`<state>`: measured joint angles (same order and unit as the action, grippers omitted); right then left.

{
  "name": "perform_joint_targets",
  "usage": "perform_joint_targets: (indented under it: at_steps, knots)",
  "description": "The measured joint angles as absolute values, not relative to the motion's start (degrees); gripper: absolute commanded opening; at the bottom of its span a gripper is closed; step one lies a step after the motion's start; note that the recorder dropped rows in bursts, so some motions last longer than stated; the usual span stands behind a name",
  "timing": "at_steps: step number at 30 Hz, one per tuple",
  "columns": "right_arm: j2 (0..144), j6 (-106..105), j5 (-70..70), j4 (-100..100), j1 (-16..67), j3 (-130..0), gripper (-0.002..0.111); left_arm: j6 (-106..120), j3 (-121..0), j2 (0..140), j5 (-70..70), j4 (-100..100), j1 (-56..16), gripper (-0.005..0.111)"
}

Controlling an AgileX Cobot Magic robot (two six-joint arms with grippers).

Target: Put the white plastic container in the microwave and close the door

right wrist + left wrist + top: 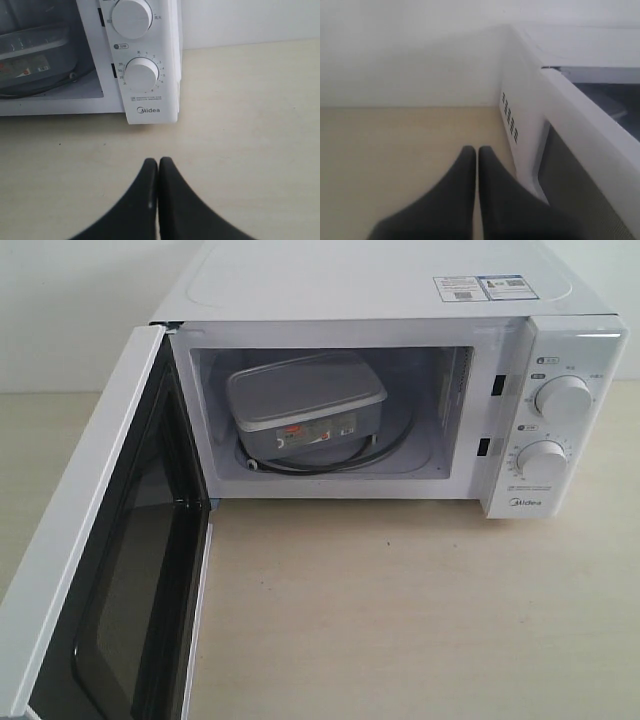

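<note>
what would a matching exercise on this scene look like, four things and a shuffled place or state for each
Things:
1. white plastic container
2. door
3. left gripper
4. right gripper

Places or states:
A. swung wide open
B. inside the microwave, lid on
C. shut, above the table in front of the dial panel
D. shut, beside the vented side wall

Pairs: 1-B, 2-A, 3-D, 4-C
</note>
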<state>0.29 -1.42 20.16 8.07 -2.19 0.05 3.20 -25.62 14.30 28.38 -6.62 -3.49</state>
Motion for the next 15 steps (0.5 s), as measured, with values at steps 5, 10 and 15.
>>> perform_joint_targets:
  at_steps: [5, 10, 15]
  knots:
    - [0.3, -1.4, 20.2, 8.1, -2.2, 0.1, 0.000, 3.2, -26.2, 15.6, 26.4, -6.6, -3.5, 0.004]
    - [0.3, -1.4, 20.3, 8.1, -2.2, 0.1, 0.000, 3.2, -26.2, 15.6, 20.6, -6.6, -3.5, 0.004]
    - [0.3, -1.4, 20.3, 8.1, -2.2, 0.1, 0.000, 3.2, -26.2, 15.6, 19.0, -6.6, -3.5, 0.004]
